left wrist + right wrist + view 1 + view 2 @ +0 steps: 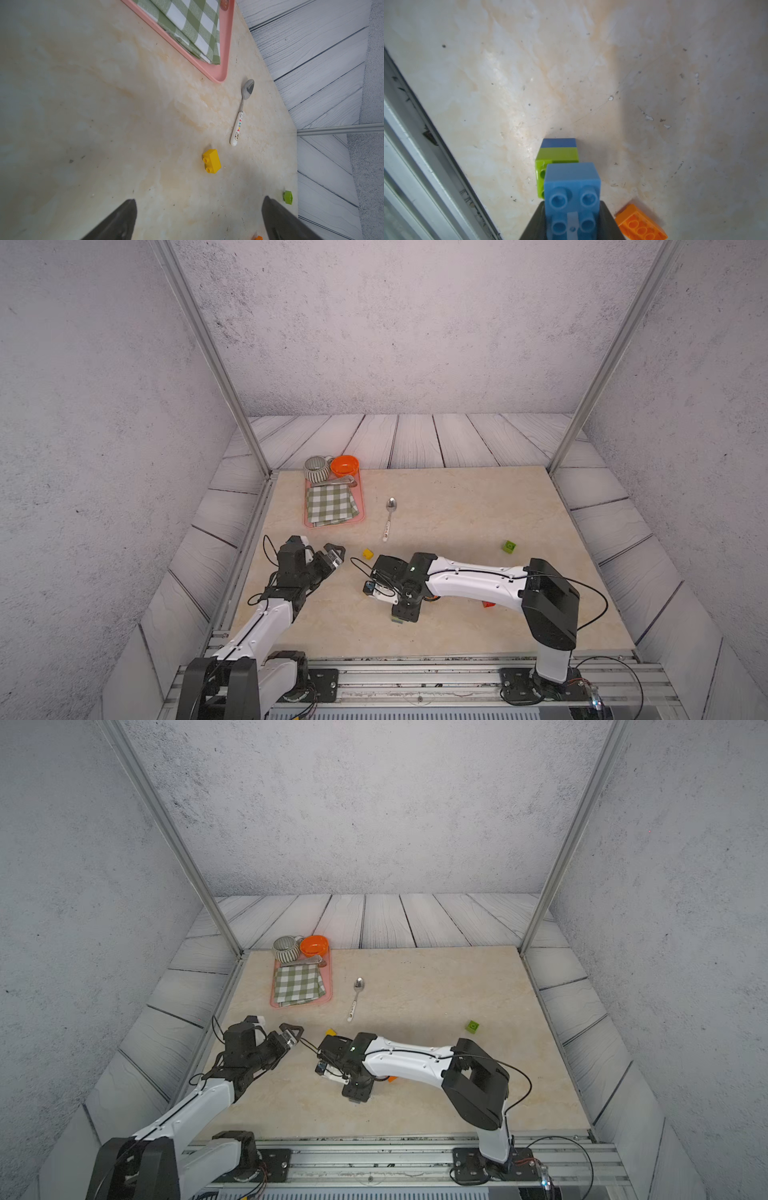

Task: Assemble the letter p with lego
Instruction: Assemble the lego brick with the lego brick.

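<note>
My right gripper (pixel 572 218) is shut on a blue lego brick (pixel 572 187) whose studs face the wrist camera. Just past it on the table sits a lime brick (pixel 556 154) joined to another blue brick (pixel 558 143); whether the held brick touches them I cannot tell. An orange brick (pixel 641 224) lies underside up beside that gripper. In both top views the right gripper (pixel 399 616) (pixel 358 1096) points down near the table's front. My left gripper (pixel 334 549) (pixel 199 199) hangs open and empty. A yellow brick (pixel 367 553) (pixel 212 161) lies ahead of it.
A lone lime brick (pixel 509 546) (pixel 288 197) sits at mid right, and a red-orange brick (pixel 488 604) peeks from under the right arm. A spoon (pixel 390 516) lies mid table. A pink tray (pixel 360 506) at the back left holds a checked cloth, a striped cup and an orange bowl.
</note>
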{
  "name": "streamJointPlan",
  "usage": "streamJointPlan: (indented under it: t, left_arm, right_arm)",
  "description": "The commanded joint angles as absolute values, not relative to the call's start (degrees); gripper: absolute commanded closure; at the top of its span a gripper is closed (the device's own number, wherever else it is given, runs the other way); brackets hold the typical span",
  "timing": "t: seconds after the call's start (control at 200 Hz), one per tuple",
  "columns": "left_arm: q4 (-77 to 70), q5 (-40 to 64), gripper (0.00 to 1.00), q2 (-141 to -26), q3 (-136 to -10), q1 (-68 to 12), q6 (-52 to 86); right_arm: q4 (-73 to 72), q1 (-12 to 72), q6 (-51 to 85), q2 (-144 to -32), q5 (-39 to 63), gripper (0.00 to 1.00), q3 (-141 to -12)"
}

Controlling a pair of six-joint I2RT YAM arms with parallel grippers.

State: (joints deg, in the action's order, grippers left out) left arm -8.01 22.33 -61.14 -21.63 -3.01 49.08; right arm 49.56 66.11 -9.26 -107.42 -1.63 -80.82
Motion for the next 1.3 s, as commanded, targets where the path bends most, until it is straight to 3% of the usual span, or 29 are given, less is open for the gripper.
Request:
streamJointPlan:
  t: [0.0,1.296]
  left_arm:
    - [-8.86,22.85,0.02,-60.7,-21.21,-2.54,48.81]
    - [-8.95,22.28,0.02,-61.02,-21.22,-2.54,48.09]
  right_arm:
    - [50.28,66.53,-9.05,-108.53,-0.03,1.0,-80.58]
    - [53.35,67.35,-4.86,-109.5,-4.32,1.0,-76.63]
